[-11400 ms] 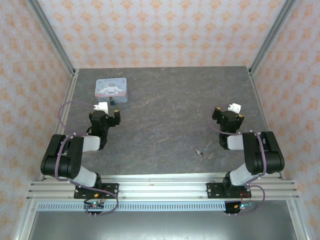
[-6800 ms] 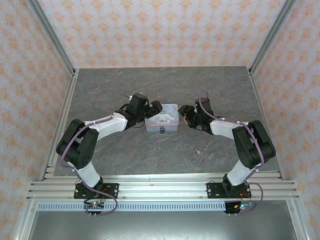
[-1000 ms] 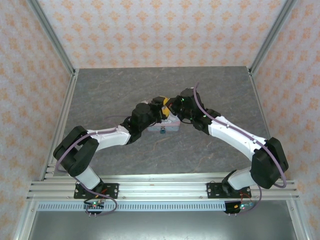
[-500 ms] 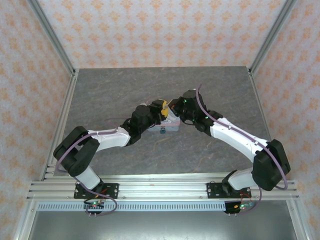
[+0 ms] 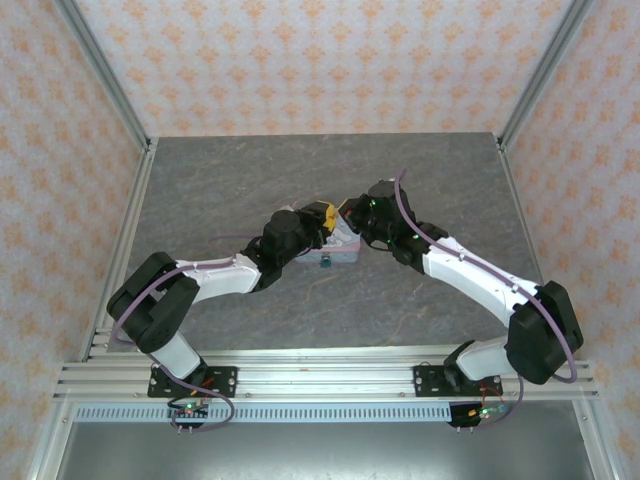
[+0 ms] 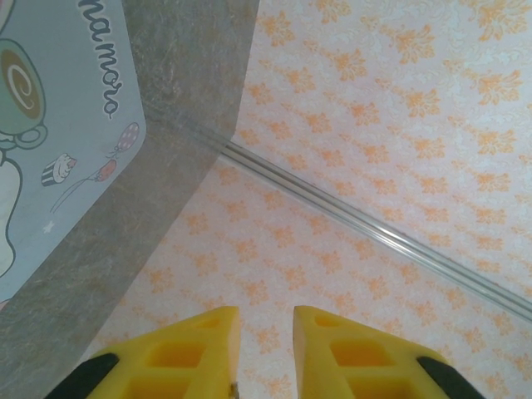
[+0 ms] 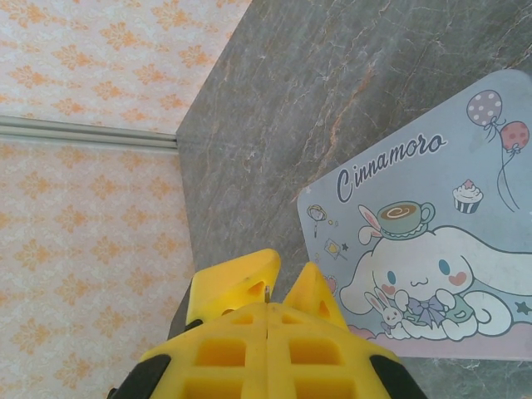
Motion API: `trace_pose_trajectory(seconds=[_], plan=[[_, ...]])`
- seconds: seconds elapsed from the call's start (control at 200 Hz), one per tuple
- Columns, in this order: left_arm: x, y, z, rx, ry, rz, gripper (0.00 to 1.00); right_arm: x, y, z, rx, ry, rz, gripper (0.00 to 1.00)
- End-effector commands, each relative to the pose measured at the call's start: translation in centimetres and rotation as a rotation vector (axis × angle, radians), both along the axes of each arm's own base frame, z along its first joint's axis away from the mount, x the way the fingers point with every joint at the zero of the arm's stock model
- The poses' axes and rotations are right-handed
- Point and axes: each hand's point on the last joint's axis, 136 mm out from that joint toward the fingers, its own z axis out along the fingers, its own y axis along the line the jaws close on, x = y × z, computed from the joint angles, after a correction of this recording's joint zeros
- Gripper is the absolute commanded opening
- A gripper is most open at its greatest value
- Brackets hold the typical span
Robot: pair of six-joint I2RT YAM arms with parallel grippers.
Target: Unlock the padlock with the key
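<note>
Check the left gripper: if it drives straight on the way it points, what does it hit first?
Nothing close, by the look of it. Past the left gripper the line runs to the patterned wall, near its metal rail. The tin sits off to one side of that line. Depth is hard to judge here.

"Cinnamoro" in dark script across pale-blue rectangular cartoon-printed tin lid (image 7: 432,179), just ahead and right of right gripper (image 7: 287,278), above printed coffee cup. Cropped to "namoro" in left wrist view, ahead-left of left gripper (image 6: 264,324).
</note>
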Motion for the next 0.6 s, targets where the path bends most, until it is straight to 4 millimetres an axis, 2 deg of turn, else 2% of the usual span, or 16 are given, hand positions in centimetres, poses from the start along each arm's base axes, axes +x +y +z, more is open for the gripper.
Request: trace_pose_trajectory(seconds=[0.0, 0.245, 0.365, 0.47, 0.5, 0.565, 0.596], plan=[[-0.2, 0.4, -0.5, 0.037, 0.001, 0.018, 0.21, 0.0, -0.5, 0.8, 0.016, -0.029, -0.018, 0.0], [-0.5, 1.0, -0.8, 0.064, 0.008, 0.033, 0.12, 0.0, -1.0, 0.5, 0.012, -0.027, -0.03, 0.0], [-0.6, 1.3, -0.9, 0.089, 0.01, 0.037, 0.0, -0.2, -1.3, 0.3, 0.01, -0.025, -0.038, 0.0], [-0.7, 1.6, -0.6, 0.141, -0.008, 0.032, 0.0, -0.7, -1.8, -0.2, -0.005, -0.018, -0.044, 0.0], [-0.6, 1.6, -0.4, 0.174, -0.027, 0.023, 0.0, -0.9, -2.1, -0.6, -0.018, -0.01, -0.049, 0.09], [-0.5, 1.9, 0.0, 0.264, -0.06, -0.01, 0.0, -1.6, -3.1, -1.4, -0.046, -0.002, -0.061, 0.43], [-0.4, 2.0, 0.5, 0.306, -0.091, -0.024, 0.0, -1.9, -3.7, -1.9, -0.058, 0.002, -0.066, 0.52]])
